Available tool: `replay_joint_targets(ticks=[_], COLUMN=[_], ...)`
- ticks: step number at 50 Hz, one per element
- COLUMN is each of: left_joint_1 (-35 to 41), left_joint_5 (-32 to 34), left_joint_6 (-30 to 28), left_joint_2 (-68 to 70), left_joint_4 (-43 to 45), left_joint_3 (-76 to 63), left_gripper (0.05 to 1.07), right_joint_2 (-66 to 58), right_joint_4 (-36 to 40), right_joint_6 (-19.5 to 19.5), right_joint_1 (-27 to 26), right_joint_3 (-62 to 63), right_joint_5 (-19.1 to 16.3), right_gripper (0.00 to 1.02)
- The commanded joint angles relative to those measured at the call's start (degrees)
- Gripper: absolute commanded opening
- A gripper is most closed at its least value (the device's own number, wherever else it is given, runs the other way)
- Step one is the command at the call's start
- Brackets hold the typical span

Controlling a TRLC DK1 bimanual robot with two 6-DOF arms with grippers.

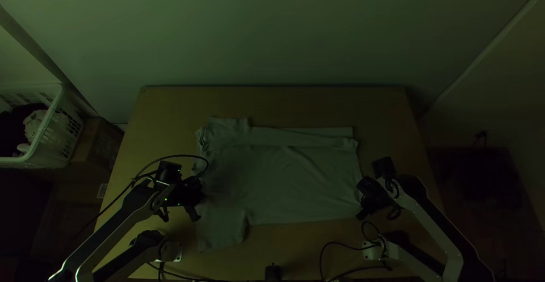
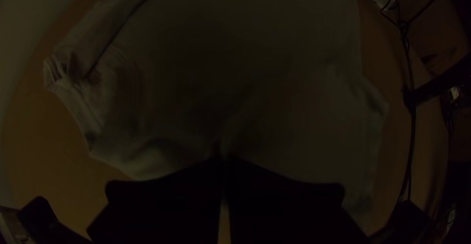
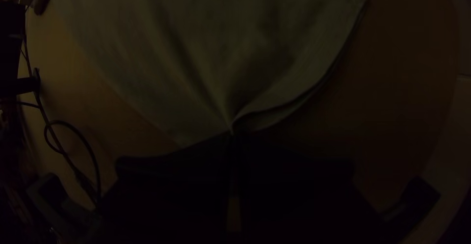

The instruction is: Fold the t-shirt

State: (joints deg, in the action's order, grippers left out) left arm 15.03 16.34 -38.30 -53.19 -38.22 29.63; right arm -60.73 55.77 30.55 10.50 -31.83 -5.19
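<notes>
Shirt (image 1: 278, 174), spread mostly flat on the table (image 1: 272, 103) — left gripper (image 1: 200, 194) pinching its edge near nine o'clock, right gripper (image 1: 361, 201) (hem side) pinching near four.

The light is dim. A plain wall (image 1: 272, 32) rises beyond the far edge of the wooden bench (image 1: 284, 103); at left, a white openwork basket (image 1: 45, 123) holding cloth (image 1: 35, 124) stands beside a brown box (image 1: 97, 141).

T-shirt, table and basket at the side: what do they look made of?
The t-shirt: soft matte fabric, perhaps cotton, with gentle creases. The table: light wood, plain and flat. The basket: probably white plastic, judging by its slotted walls.
</notes>
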Motion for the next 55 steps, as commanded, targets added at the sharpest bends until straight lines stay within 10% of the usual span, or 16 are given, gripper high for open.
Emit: replay_joint_targets(ticks=[1,55], left_joint_1=[-2.9,-13.4], left_joint_5=[1.9,8.4], left_joint_6=[-2.3,1.2], left_joint_2=[-2.3,-28.7], left_joint_4=[-0.1,1.7], left_joint_3=[3.8,31.4], left_gripper=[0.08,0.08], right_joint_2=[-1.3,-21.8], right_joint_4=[-0.1,-2.2], right_joint_6=[1.4,1.3], right_joint_1=[-1.0,-6.7], right_joint_3=[-2.7,-27.8], right_joint_5=[-0.7,-8.3], right_gripper=[0.02,0.02])
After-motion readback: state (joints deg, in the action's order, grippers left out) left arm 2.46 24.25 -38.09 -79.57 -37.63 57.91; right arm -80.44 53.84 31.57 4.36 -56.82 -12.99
